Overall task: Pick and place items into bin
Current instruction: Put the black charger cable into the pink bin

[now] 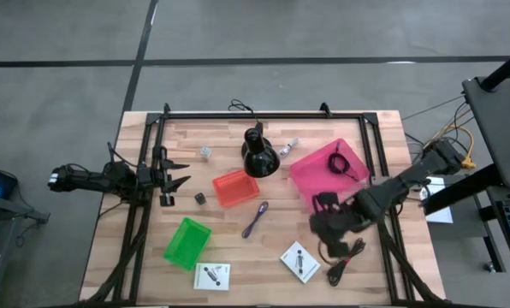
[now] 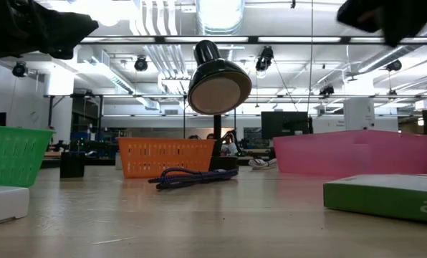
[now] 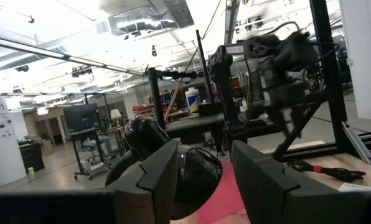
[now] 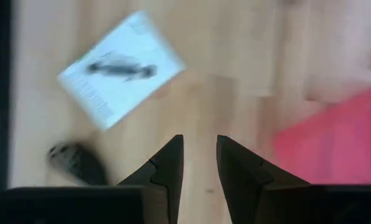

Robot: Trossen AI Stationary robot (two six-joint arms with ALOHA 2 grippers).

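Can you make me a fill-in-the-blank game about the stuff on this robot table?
1. The bin with a black cable inside it is coloured ____.
2. The purple cord lies on the bare ____, not in any bin.
3. The black desk lamp sits right next to the ____ bin.
4. The number of white flat boxes on the table is ____.

Missing words: pink; table; orange; two

The right gripper [image 4: 199, 155] hangs beside the pink bin [image 1: 328, 167], fingers apart and empty. The left gripper [image 1: 176, 177] waits well apart from it, fingers parted.
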